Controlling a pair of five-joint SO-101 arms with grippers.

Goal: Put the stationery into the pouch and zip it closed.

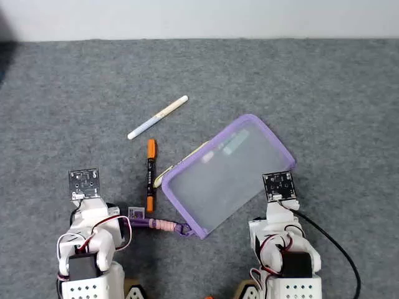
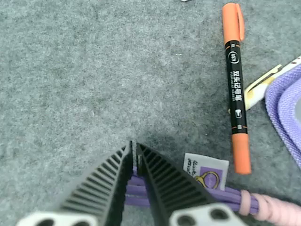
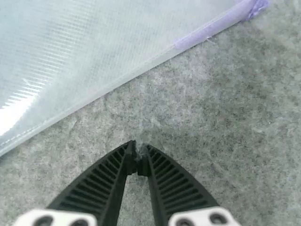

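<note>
A translucent pouch (image 1: 227,174) with purple trim lies flat on the grey mat, and a pale yellow-white pen (image 1: 181,163) pokes out of its left edge. An orange-and-black marker (image 1: 150,174) lies just left of it. Farther back lies a white-and-blue pen (image 1: 158,117). My left gripper (image 2: 134,146) is shut with nothing held, low over the mat, beside the pouch's purple strap (image 2: 188,195) and short of the marker (image 2: 236,89). Empty and shut, my right gripper (image 3: 136,148) hovers over bare mat just off the pouch's (image 3: 84,52) near edge.
The strap carries a small white tag (image 2: 205,172) and pink beads (image 1: 163,225), trailing from the pouch's near corner toward the left arm. A black cable (image 1: 336,246) runs right of the right arm. Open grey mat (image 1: 299,81) stretches behind the pouch and to both sides.
</note>
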